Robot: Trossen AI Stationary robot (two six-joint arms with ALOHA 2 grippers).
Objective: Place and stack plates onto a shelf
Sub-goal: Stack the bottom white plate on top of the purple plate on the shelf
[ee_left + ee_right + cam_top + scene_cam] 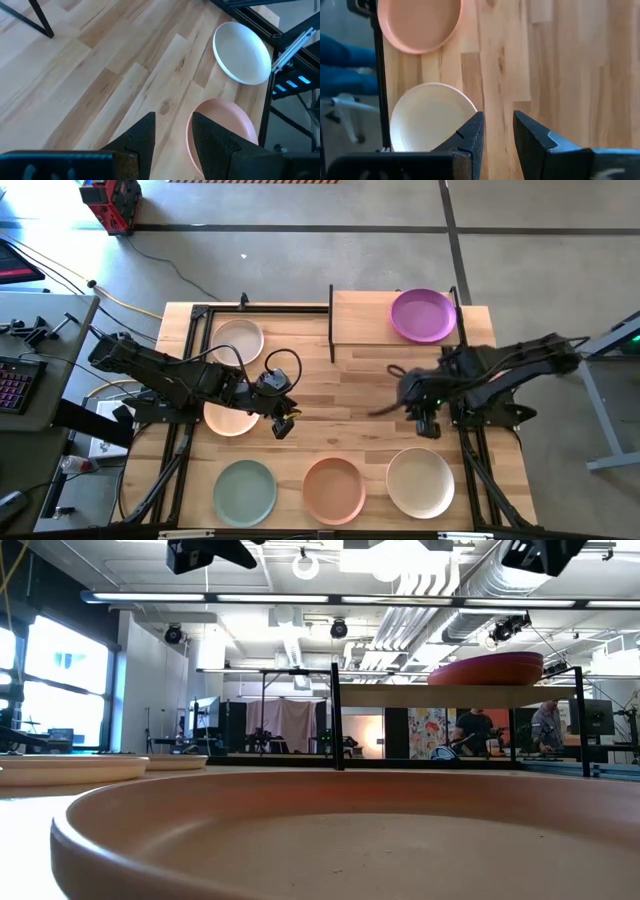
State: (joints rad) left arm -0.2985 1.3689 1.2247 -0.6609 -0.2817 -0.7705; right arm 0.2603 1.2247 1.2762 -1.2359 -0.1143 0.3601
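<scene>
In the high view the shelf stands at the table's far edge with the purple plate resting on its right half. A cream plate and a peach plate lie on the table's left, partly under the left arm. Sage green, salmon and off-white plates sit in a row along the near edge. My left gripper hovers open over bare wood near the middle. My right gripper hovers open above the table, beyond the off-white plate. Neither holds anything.
Black frame rails run along the table's left and right sides. The shelf's black uprights stand at its ends. Bare wood lies between the two grippers. In the low view the salmon plate fills the foreground, and people stand in the room behind.
</scene>
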